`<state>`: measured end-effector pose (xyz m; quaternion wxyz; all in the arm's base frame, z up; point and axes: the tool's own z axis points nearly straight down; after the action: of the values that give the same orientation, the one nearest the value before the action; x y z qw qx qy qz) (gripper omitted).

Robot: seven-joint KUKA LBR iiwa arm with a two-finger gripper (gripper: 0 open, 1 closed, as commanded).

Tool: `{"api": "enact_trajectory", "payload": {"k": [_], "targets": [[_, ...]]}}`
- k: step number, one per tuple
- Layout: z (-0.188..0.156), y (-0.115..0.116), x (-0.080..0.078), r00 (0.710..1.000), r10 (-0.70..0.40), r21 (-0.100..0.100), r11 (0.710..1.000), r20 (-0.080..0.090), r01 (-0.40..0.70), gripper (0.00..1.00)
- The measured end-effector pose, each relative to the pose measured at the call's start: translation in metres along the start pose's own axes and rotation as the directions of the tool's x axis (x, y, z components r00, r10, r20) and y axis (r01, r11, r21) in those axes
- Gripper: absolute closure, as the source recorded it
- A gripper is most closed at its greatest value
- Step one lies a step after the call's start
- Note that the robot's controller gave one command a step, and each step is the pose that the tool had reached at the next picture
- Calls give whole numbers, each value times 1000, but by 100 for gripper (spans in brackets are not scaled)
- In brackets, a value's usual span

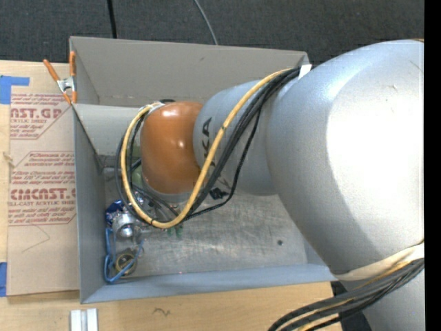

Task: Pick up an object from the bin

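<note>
My gripper [153, 203] reaches down into the left part of the bin, and just a bit of its metal body shows under the arm. Right beside it on the left lies a small blue and silver thing [119, 220]. A blue cord with a dull brass ring [124, 261] lies in the bin's front left corner, a little nearer the front wall. A small green bit [176, 232] peeks out below the gripper on the bin floor.
The arm with its orange cover and yellow and black cables hangs over most of the bin's middle and right. A small dark thing [108, 172] lies against the left wall. Bare grey floor shows along the front.
</note>
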<state>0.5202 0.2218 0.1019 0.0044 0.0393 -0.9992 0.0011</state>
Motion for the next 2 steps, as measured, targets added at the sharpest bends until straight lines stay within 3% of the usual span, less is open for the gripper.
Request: {"api": "enact_trajectory", "payload": {"k": [1, 2], "targets": [[-5, 1, -3, 1000, -1, -3, 1000, 9, 1, 0], [21, 16, -40, 960, -281, 1, 960, 14, 281, 0]]}}
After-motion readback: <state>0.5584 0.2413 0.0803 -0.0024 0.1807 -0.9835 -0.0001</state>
